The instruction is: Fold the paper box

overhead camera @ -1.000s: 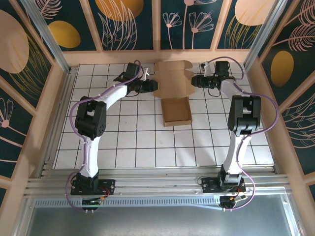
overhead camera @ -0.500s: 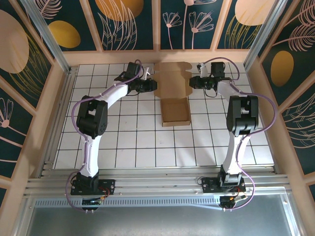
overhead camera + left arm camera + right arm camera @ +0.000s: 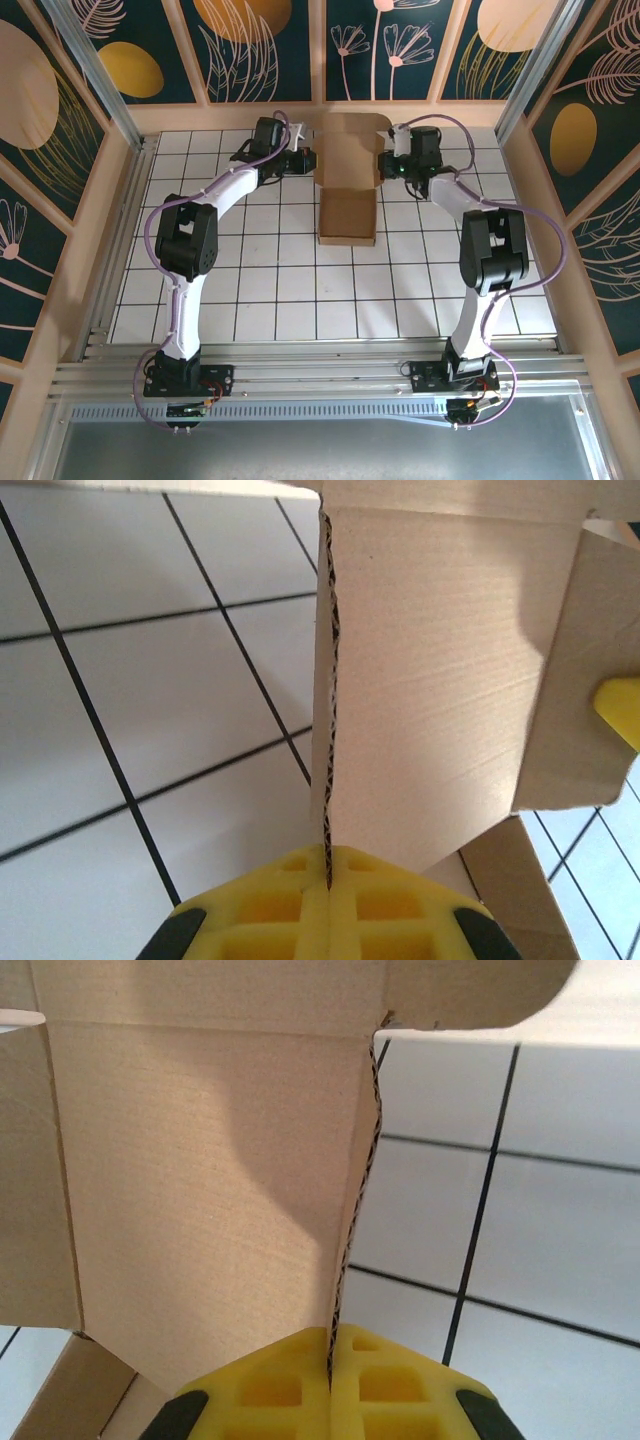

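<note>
The brown cardboard paper box lies at the back middle of the tiled table, its lid panel raised at the far end and its shallow tray part toward me. My left gripper is shut on the lid's left edge; in the left wrist view the corrugated edge runs straight into the closed yellow pads. My right gripper is shut on the lid's right edge, and the right wrist view shows that edge pinched between its yellow pads.
The white tiled table spreads out in front of the box. A wooden back wall stands right behind the raised lid. An aluminium rail crosses the near edge by the arm bases.
Both grippers have moved up and slightly toward the back wall with the lid edges. The lid panel has risen and the tray part has slid farther back.
</note>
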Motion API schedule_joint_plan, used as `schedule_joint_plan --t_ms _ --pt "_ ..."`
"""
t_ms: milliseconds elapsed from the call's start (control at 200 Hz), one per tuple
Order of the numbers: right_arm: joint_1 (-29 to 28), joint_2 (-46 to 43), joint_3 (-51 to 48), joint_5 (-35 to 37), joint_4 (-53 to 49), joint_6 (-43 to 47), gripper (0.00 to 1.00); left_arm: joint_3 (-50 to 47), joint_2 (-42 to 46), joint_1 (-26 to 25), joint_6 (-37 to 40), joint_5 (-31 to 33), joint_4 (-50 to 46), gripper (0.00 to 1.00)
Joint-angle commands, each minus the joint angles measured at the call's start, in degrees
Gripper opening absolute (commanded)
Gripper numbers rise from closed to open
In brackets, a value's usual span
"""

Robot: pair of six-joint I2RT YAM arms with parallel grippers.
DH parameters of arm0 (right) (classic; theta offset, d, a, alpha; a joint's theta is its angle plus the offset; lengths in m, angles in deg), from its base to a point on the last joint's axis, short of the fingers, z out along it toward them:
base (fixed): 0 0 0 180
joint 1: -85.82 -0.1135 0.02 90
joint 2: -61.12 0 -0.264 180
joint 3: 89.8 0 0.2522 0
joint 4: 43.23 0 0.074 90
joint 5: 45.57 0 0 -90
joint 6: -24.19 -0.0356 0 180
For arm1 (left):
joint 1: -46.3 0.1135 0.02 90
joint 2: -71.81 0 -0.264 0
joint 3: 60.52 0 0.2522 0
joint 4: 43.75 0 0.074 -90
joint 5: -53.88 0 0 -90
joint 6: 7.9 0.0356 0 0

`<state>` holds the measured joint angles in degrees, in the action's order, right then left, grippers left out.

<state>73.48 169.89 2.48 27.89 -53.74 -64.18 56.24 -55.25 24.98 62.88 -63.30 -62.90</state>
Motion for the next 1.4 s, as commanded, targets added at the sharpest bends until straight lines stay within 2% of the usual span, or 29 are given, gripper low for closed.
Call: schedule_joint_plan --t_ms 0,135,220,330,501,811,1221,1397 --pt "-3.0 -2.8 -3.2 5.6 8.3 2.6 0.05 -1.5 1.6 -1.0 3.6 -0.1 11.6 0.0" --pt "-5.3 -3.4 -7.7 9.3 18.9 7.2 0.01 -7.7 4.4 -3.0 12.1 3.3 23.0 0.0" --pt "-7.1 -3.5 -10.6 12.0 24.6 11.2 0.01 -11.2 5.2 -4.0 14.9 4.5 29.8 0.0" --pt "-8.5 -2.9 -13.8 16.0 27.2 14.4 0.01 -16.1 6.0 -4.5 14.6 5.9 37.6 0.0" --pt "-9.3 -3.7 -19.0 20.3 30.1 11.9 0.03 -25.1 8.3 -4.7 11.0 5.3 50.2 0.0" --pt "-14.3 -5.0 -27.4 30.4 39.4 7.7 0.05 -32.2 9.9 -7.1 7.8 3.8 55.7 0.0" --pt "-17.6 -8.8 -35.7 33.3 42.2 3.6 0.07 -43.9 14.7 -8.3 6.2 7.1 58.6 0.0" --pt "-19.8 -10.5 -42.5 36.5 49.9 3.0 0.11 -49.2 16.2 -9.6 6.0 6.0 62.8 0.0"
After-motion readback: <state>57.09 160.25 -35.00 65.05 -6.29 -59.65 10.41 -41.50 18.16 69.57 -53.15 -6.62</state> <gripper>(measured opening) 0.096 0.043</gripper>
